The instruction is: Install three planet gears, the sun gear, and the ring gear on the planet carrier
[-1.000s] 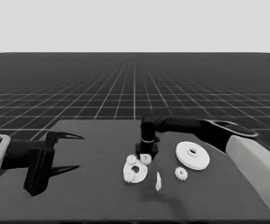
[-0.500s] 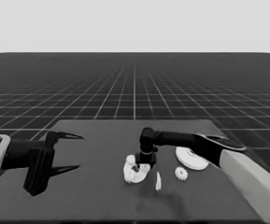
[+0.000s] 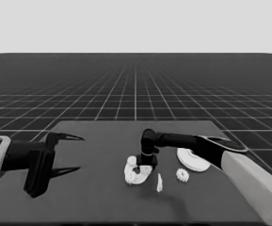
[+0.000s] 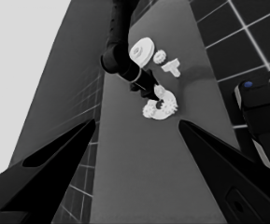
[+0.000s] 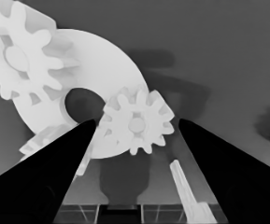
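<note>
The smaller round part point(image 3: 132, 173) lies at mid-table with three small gears on it. In the right wrist view one gear point(image 5: 20, 56) sits on its far rim, a second point(image 5: 43, 140) shows partly behind a finger, and a third point(image 5: 137, 123) rests beside the centre hole. My right gripper point(image 3: 145, 163) is low over this part, open, its fingers on either side of that third gear. A loose gear point(image 3: 182, 175) and the larger round part point(image 3: 193, 159) lie to the right. My left gripper point(image 3: 79, 153) waits open over the table's left end.
A thin white piece point(image 3: 159, 182) lies just in front of the smaller round part and to its right, between it and the loose gear. The right arm's pale grey part fills the lower right corner. Dark machinery with blue lights point(image 4: 260, 121) shows past the table's edge.
The right gripper moved down a little, to just above the smaller round part. The left arm has not moved.
</note>
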